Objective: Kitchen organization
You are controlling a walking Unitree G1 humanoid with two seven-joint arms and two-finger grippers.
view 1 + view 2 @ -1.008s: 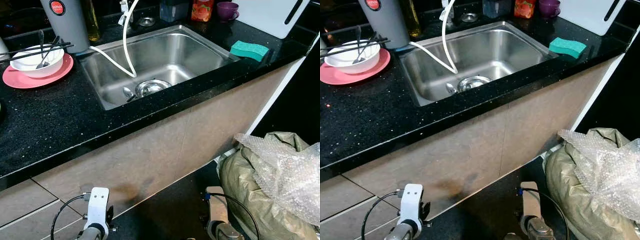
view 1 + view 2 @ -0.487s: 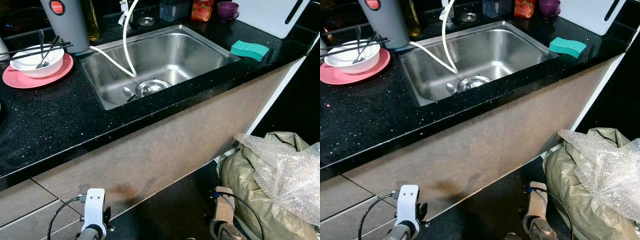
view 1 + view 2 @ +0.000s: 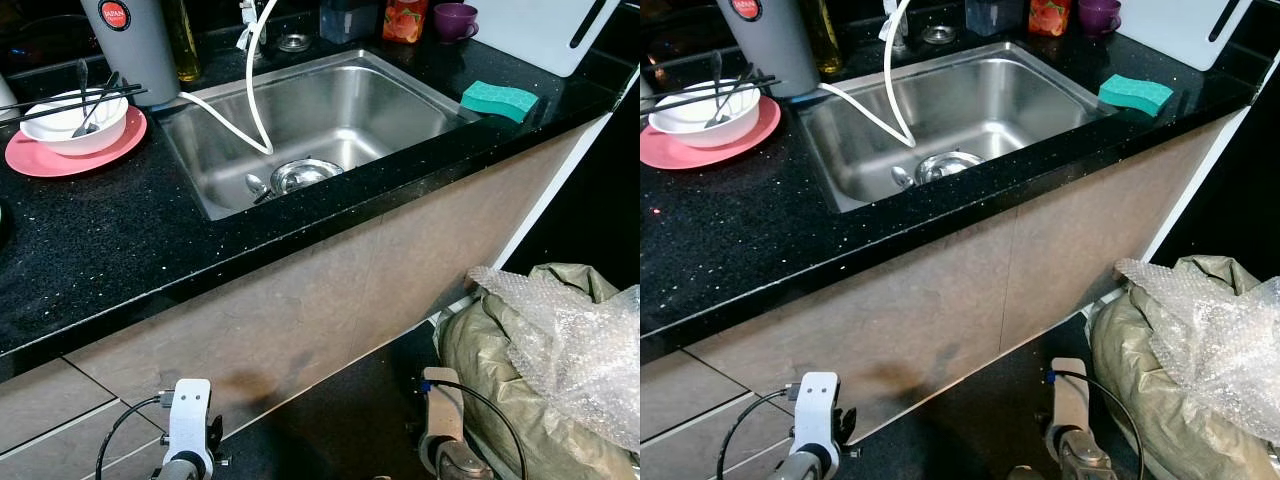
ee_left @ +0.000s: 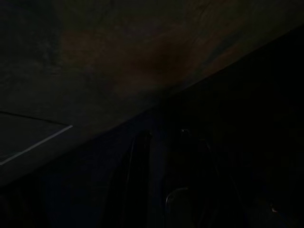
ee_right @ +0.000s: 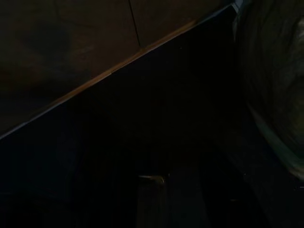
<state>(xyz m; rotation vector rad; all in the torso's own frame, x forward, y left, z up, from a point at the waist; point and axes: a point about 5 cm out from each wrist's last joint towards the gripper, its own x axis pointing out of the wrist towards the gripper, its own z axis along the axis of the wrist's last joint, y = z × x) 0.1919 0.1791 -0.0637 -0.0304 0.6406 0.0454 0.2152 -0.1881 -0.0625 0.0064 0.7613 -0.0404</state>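
Fingers on both arms hang low by the cabinet, the left pair holding nothing, the right too dark to tell their state. Nothing looks tidied: bowl [image 3: 72,120] far left on tabletop [image 3: 90,240], sponge [image 3: 499,100] far right.

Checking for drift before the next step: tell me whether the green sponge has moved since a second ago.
No. The green sponge lies at the same spot on the black counter, just right of the sink rim, as before.
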